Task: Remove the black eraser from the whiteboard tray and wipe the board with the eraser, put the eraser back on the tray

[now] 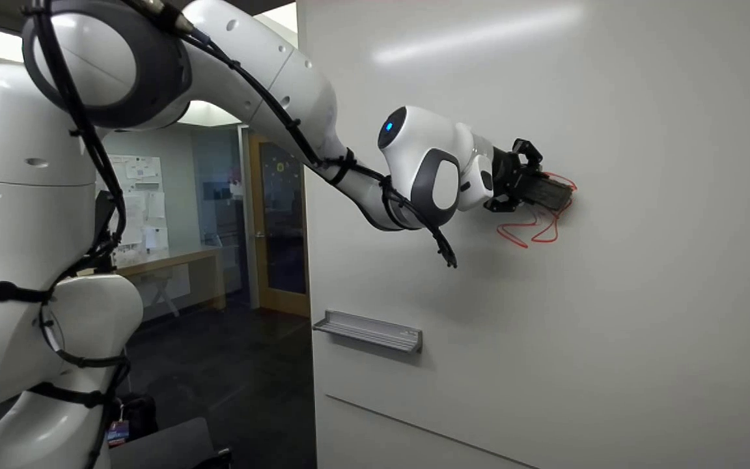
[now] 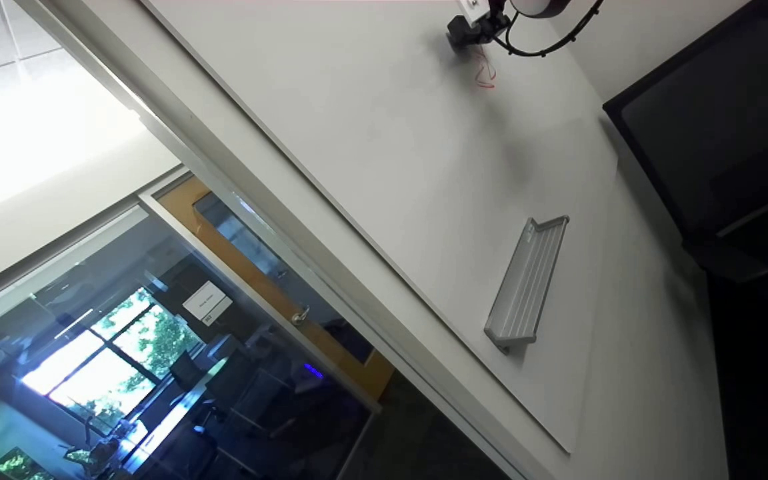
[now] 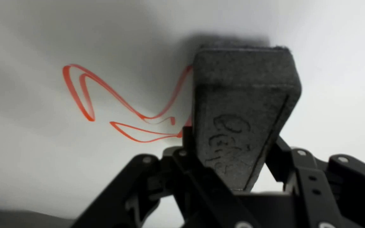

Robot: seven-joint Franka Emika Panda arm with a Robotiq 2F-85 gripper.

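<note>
My gripper (image 1: 528,182) is shut on the black eraser (image 1: 549,193), with a finger on each side of it. In the wrist view the eraser (image 3: 246,104) sticks out from between the fingers (image 3: 233,143) towards the board (image 3: 21,152). Its far end is at or close to the board; I cannot tell whether it touches. A red scribble (image 3: 116,94) on the board shows to the left of the eraser, which hides part of it. In both exterior views the whiteboard tray (image 1: 368,331) (image 2: 531,283) is on the board below the gripper, with nothing on it.
The white arm (image 1: 271,85) reaches across from the left in an exterior view, with a dark cable hanging below its wrist. The board's low seam (image 1: 427,430) runs below the tray. A large black screen (image 2: 724,127) stands beside the board in an exterior view.
</note>
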